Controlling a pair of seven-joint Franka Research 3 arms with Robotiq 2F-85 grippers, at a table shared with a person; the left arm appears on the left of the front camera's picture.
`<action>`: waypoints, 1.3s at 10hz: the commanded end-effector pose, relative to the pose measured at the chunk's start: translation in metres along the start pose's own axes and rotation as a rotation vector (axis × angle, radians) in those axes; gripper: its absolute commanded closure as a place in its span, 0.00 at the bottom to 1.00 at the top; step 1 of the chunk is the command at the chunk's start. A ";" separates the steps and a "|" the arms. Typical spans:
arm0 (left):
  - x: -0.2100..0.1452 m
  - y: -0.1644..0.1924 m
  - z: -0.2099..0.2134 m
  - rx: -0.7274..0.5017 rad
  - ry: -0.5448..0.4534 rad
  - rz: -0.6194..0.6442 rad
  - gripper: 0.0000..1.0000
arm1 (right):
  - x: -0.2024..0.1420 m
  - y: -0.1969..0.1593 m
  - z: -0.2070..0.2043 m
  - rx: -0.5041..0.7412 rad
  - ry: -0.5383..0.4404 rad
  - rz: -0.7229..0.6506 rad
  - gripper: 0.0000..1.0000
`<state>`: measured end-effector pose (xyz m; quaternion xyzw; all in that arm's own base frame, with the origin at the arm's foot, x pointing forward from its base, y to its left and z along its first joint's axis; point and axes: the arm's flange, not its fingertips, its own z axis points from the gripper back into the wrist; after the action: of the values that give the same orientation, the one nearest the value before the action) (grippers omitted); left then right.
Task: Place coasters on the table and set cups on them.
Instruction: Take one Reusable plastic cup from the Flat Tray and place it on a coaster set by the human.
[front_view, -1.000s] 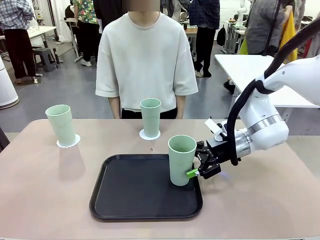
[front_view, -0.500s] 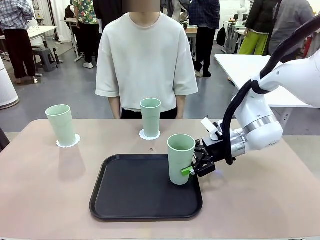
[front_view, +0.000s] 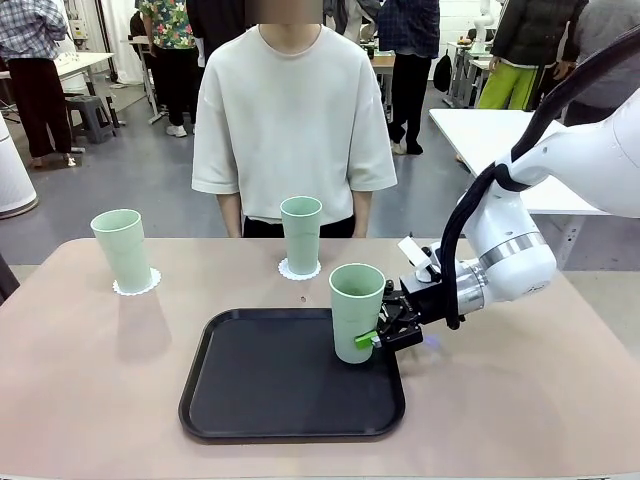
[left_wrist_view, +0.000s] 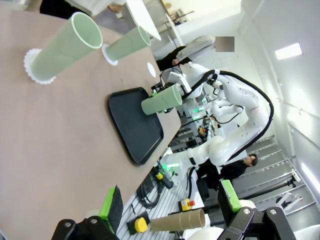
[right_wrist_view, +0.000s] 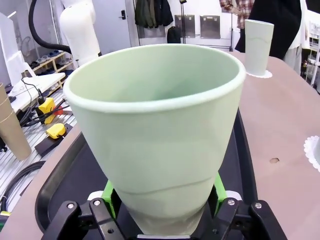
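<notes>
- Gripping a mint cup (front_view: 356, 312) low on its side, my right gripper (front_view: 372, 337) has its green pads pressed to it over the black tray's (front_view: 250, 385) right edge.
- Two other cups (front_view: 122, 249) stand on white coasters (front_view: 137, 287) on the table (front_view: 90, 390).
- My left gripper (left_wrist_view: 170, 202) hangs spread wide, holding nothing.

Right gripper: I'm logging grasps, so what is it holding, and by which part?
The right gripper is shut on a cup, clamping its lower body near the base, over the tray.
</notes>
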<state>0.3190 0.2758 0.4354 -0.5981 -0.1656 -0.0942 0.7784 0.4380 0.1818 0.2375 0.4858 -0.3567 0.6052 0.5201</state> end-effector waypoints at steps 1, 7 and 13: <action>0.000 -0.002 0.001 -0.007 -0.008 -0.001 0.00 | -0.004 -0.004 -0.005 -0.023 -0.022 0.033 1.00; 0.000 -0.002 0.001 -0.007 -0.008 -0.001 0.00 | 0.056 0.018 0.053 -0.159 -0.160 -0.024 0.76; 0.000 -0.002 0.001 -0.007 -0.008 -0.001 0.00 | 0.140 0.050 0.140 -0.242 -0.005 -0.161 0.76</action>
<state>0.3188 0.2758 0.4351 -0.5983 -0.1655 -0.0938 0.7783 0.4273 0.0826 0.4137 0.4525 -0.4130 0.5199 0.5953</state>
